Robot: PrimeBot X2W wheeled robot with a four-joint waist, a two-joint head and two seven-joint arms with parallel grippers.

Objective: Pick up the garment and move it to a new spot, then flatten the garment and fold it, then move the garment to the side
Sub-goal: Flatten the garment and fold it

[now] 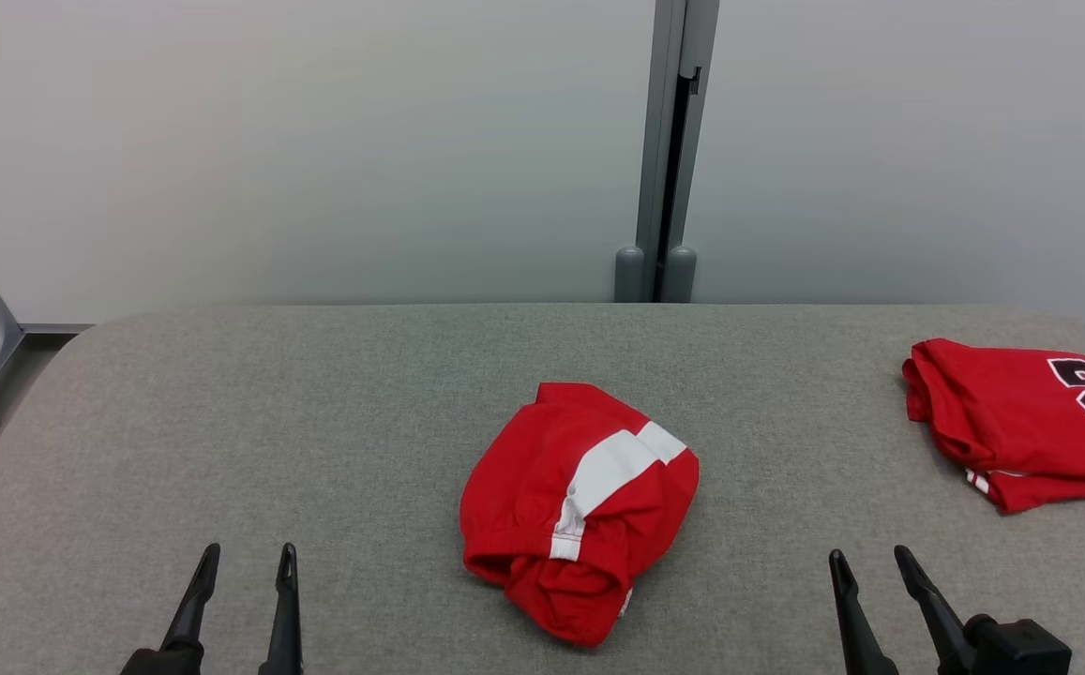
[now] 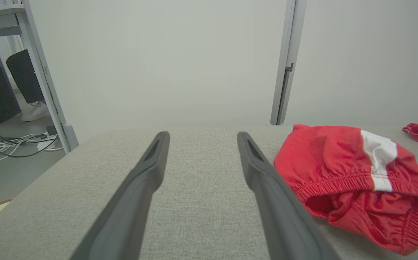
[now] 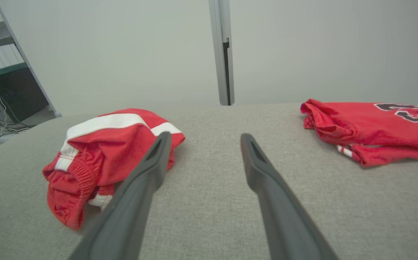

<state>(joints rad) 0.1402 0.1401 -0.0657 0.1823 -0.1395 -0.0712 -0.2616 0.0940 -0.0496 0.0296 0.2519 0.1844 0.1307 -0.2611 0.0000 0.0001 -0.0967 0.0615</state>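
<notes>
We found the shorts [image 1: 580, 506] lying crumpled near the middle of the table [image 1: 317, 422], red with a white stripe, the elastic opening bunched toward us. Our left gripper [image 1: 250, 551] was at the near left above the grey cloth top, fingers apart and holding nothing, with the shorts off to its right, untouched. Our right gripper [image 1: 869, 555] was at the near right, fingers likewise apart and empty, facing the gap between the shorts and a jersey [image 1: 1030, 422]. The jersey, red with dark numerals, lay well apart from the shorts at the table's right edge. Behind the table we saw a pale wall with a grey post [image 1: 664, 141].
</notes>
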